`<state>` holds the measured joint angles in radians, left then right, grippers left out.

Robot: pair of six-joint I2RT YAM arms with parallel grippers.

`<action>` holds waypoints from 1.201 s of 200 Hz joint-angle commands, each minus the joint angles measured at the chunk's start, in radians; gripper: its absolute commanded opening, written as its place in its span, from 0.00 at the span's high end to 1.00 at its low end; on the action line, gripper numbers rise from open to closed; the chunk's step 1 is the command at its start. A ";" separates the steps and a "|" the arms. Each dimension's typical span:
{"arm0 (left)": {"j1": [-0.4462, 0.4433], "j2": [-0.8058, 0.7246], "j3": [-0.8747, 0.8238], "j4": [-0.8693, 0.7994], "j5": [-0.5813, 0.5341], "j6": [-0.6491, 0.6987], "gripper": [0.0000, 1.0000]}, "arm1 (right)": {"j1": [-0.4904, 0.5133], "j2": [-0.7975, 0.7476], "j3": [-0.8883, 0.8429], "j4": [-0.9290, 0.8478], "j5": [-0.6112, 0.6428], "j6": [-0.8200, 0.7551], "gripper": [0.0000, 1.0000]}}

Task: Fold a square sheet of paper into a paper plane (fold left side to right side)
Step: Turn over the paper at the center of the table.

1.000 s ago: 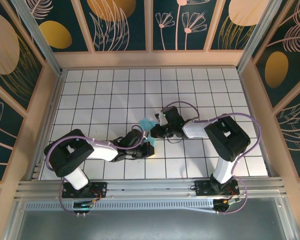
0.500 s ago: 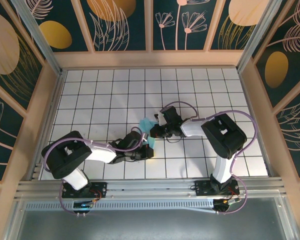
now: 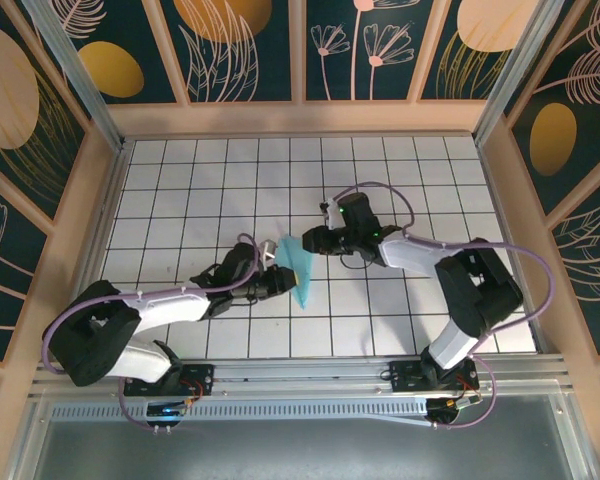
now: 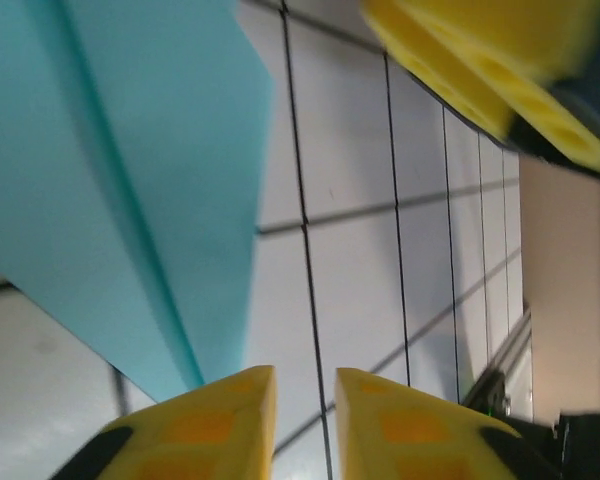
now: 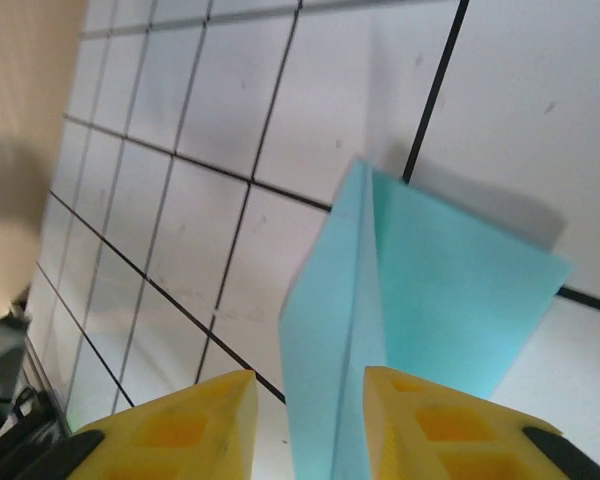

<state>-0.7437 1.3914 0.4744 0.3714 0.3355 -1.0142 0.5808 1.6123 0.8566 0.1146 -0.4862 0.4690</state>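
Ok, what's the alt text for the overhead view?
A folded turquoise paper plane lies on a white gridded table, its pointed nose toward the near edge, between two black robot arms. The left gripper is close by its left edge and the right gripper is at its wide far end.

White grid-tiled table (image 3: 180,180), turquoise paper plane (image 3: 298,268) on its middle squares
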 commanded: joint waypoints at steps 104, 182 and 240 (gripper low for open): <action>0.145 0.303 0.218 -0.044 0.055 0.138 0.66 | -0.094 -0.298 -0.267 -0.025 0.054 -0.014 0.51; 0.145 0.407 0.277 -0.034 0.066 0.153 0.65 | -0.092 -0.272 -0.304 0.051 -0.054 0.013 0.51; 0.145 0.377 0.287 -0.042 0.059 0.158 0.64 | -0.039 -0.106 -0.261 0.236 -0.087 0.060 0.52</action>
<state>-0.6056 1.7798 0.7464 0.3397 0.3927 -0.8814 0.5182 1.4364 0.5621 0.2417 -0.5541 0.5034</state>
